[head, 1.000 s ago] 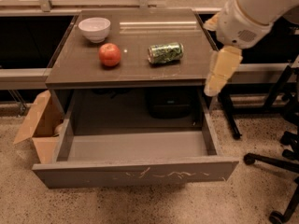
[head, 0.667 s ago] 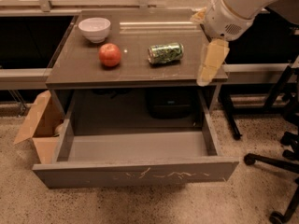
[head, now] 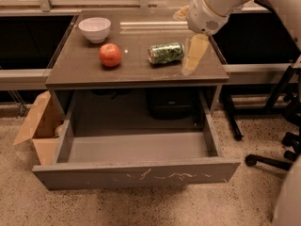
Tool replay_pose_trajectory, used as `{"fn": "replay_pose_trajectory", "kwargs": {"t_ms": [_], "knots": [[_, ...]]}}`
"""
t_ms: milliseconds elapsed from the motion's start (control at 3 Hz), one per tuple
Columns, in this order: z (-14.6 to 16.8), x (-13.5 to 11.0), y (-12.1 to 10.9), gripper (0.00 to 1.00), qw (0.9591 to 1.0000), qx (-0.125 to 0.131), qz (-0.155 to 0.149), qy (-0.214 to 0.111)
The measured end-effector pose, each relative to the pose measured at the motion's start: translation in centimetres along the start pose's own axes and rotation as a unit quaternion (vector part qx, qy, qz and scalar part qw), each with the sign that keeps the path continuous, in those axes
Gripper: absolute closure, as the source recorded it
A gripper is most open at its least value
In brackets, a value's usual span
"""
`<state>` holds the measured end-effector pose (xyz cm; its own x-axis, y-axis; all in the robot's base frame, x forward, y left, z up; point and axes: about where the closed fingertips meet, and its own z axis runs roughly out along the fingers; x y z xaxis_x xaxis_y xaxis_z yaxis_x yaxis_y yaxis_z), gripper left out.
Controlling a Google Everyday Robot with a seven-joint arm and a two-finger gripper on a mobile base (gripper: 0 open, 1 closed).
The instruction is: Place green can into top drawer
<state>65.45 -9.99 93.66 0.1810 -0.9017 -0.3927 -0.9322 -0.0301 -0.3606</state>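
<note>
The gripper (head: 194, 55), fully open, hangs just right of the green can (head: 166, 53) lying on the worktop (head: 94, 74); it should straddle the can's middle squarely before closing.

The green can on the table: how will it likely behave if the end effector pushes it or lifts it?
The green can lies on its side on the table, so a push across its length would probably roll it. Its smooth round wall may slip in a loose grasp. It looks small and is likely light. The end effector hovers close beside it.
</note>
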Motion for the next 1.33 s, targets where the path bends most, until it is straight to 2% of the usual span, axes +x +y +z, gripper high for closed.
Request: {"fn": "replay_pose_trajectory", "kwargs": {"t_ms": [667, 1000, 1333], "knots": [[5.0, 0.7, -3.7, 0.00, 0.9984, -0.008, 0.047, -0.029], [8.2, 1.2, -5.3, 0.02, 0.9962, -0.028, 0.074, -0.037], [10.3, 1.3, -6.0, 0.23, 0.9947, -0.044, 0.085, -0.039]]}}
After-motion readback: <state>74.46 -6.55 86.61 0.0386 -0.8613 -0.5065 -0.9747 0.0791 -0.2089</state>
